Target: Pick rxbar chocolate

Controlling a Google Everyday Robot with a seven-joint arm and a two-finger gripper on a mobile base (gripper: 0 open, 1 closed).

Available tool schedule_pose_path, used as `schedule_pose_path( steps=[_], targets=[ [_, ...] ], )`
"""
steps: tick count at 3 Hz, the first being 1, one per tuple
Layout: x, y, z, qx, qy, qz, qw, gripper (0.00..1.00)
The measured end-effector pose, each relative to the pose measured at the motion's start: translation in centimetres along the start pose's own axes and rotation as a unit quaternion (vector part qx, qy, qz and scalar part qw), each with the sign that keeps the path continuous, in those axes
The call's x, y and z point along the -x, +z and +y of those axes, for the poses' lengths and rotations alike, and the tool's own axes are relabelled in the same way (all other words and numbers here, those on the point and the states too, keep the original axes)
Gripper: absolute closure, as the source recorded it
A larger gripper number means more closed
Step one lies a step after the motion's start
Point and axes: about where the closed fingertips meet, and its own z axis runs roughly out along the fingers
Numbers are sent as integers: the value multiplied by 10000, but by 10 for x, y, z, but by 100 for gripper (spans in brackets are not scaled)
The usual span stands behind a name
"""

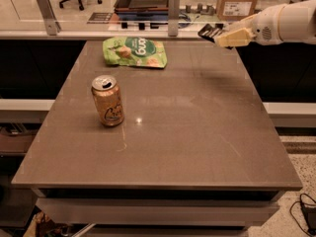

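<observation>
Gripper, rxbar chocolate right of bag

My tool, high over the far right corner of the bench, clamps the rxbar chocolate and covers one end of it; the wrapper's print is too small to read. My arm is cut off by the right edge.
</observation>
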Motion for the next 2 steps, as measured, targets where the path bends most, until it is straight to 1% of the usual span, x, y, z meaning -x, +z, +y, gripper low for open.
schedule_pose_path(
  steps=[2],
  targets=[
    [24,-32,-2,-254,-297,-248,9989,100]
  ],
)
